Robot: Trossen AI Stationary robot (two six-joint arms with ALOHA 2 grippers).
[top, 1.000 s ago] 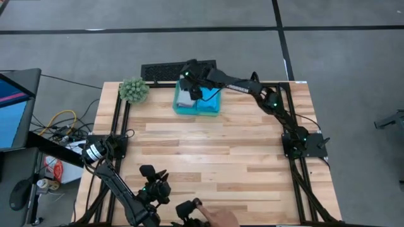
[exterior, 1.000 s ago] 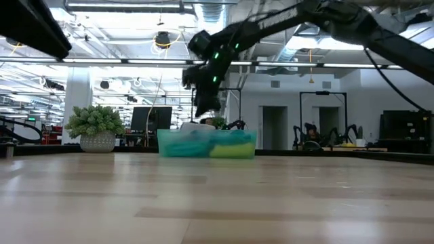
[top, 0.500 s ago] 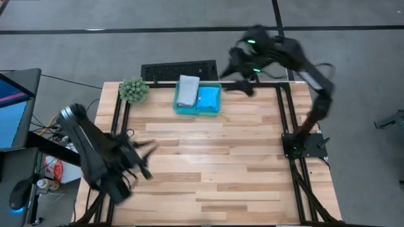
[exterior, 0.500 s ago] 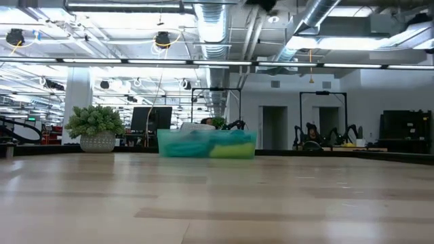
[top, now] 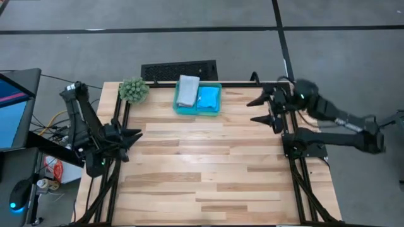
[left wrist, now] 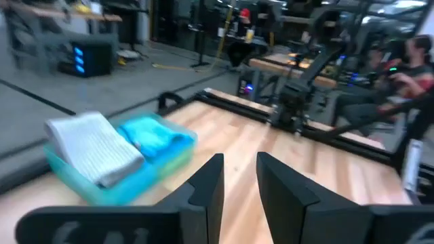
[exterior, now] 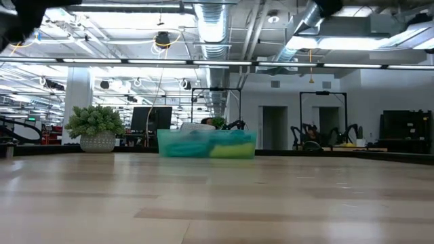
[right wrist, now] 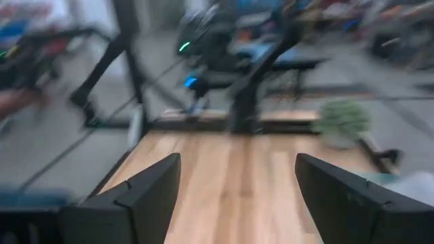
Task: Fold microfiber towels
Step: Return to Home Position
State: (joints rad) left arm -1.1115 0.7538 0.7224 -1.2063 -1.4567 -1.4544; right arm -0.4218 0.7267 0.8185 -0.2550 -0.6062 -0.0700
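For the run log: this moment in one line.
left gripper: mostly shut, left edge | right gripper: open, right edge | grey towel, blue towel: folded in teal tray

Robotics lab: exposed ceiling ducts (exterior: 211, 27), strip lights (exterior: 203, 63), more arm rigs (exterior: 306, 134) behind, concrete floor (top: 189, 44).

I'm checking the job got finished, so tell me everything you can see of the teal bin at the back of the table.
The bin is a shallow rectangular tray of translucent teal plastic, standing flat at the table's far edge. Inside, a folded grey towel lies on its left side, rising above the rim, beside a bright blue towel; in the low view a yellow-green tint shows through its right wall. The plant ball sits apart to its left.
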